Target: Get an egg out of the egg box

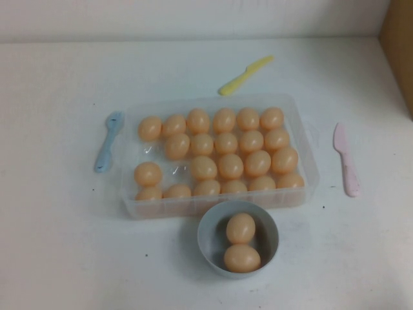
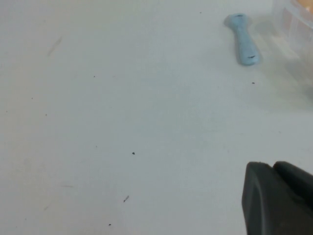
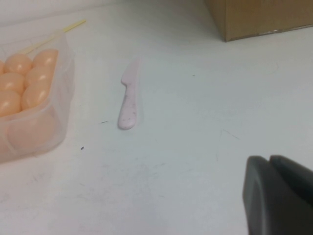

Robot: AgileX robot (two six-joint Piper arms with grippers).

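The clear plastic egg box (image 1: 303, 145) sits mid-table in the high view, filled with several peach-orange eggs (image 1: 230, 166). Its corner with eggs also shows in the right wrist view (image 3: 63, 63). Both arms are outside the high view. My left gripper (image 2: 274, 166) is shut and empty over bare table, apart from the box's left side. My right gripper (image 3: 269, 159) is shut and empty over bare table, to the right of the box.
A pale blue-grey bowl (image 1: 208, 236) in front of the box holds two eggs (image 1: 241, 228). A blue fork (image 1: 106, 141) lies left of the box, a yellow knife (image 1: 245, 75) behind it, a pink knife (image 1: 346, 159) to its right. A cardboard box (image 3: 254, 17) stands far right.
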